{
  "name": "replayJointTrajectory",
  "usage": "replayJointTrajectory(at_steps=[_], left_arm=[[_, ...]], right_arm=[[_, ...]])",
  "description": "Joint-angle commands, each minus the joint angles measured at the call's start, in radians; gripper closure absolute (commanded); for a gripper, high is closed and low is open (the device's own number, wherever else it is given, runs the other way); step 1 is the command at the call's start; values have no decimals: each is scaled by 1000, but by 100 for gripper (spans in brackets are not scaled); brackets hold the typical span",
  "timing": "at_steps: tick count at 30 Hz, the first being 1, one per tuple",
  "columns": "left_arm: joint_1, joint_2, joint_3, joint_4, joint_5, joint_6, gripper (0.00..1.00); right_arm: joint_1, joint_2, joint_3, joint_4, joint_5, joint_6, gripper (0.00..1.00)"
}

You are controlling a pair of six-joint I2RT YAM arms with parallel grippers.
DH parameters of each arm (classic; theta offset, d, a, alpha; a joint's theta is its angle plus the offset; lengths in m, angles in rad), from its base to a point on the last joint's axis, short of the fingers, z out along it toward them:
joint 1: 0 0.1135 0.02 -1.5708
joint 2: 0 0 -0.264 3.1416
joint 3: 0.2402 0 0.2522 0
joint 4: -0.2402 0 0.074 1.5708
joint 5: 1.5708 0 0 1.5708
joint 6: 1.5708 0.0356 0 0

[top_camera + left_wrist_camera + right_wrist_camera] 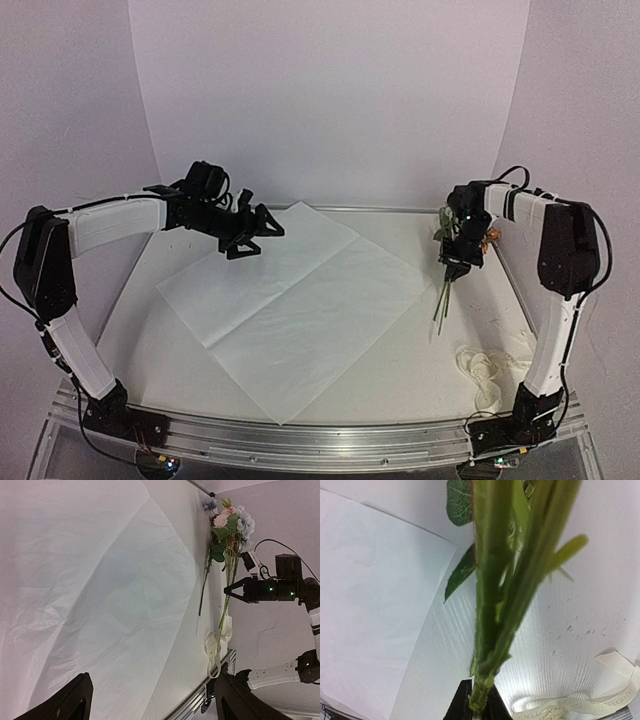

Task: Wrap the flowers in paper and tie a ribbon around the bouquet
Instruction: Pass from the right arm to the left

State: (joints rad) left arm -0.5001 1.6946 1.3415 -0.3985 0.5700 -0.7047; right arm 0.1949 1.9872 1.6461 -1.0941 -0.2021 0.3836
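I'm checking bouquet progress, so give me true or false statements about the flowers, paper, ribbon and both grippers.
The right gripper is shut on the thin green stems of the artificial flower bunch. True.
The flower bunch lies on the large thin white paper sheet. False: it is held right of the sheet.
The left gripper is open and empty above the sheet. True.
The cream-white lettered fabric ribbon is tied around the stems. False: it lies loose on the table.

place: robot lab cell | behind left claw (262, 240) and right claw (456, 264): plain pale curved backdrop (330, 100) | beneath them: white table (400, 375) | nearer than them: aluminium rail (320, 441) with bolted arm bases (108, 412)
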Motion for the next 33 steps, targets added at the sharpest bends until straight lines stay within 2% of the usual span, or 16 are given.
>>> replayJointTrajectory(at_steps=[1,10,16,24,28,33], left_arm=[[8,12,-16,94,46,-40,13],[8,14,-68,226,121,-108,13],[6,-5,-115,379,185,-146,13],[3,-29,-222,653,275,-197,15],[2,-33,-243,720,310,-187,16],[2,-51,-266,802,334,-177,15]], right_arm=[[34,-120,-20,-5,-11,-50,100],[145,-251,-8,-5,-48,-76,100],[234,-290,-44,84,-181,-35,100],[389,-194,-25,441,-448,119,100],[451,-97,62,565,-568,205,100],[495,19,147,772,-693,391,100]])
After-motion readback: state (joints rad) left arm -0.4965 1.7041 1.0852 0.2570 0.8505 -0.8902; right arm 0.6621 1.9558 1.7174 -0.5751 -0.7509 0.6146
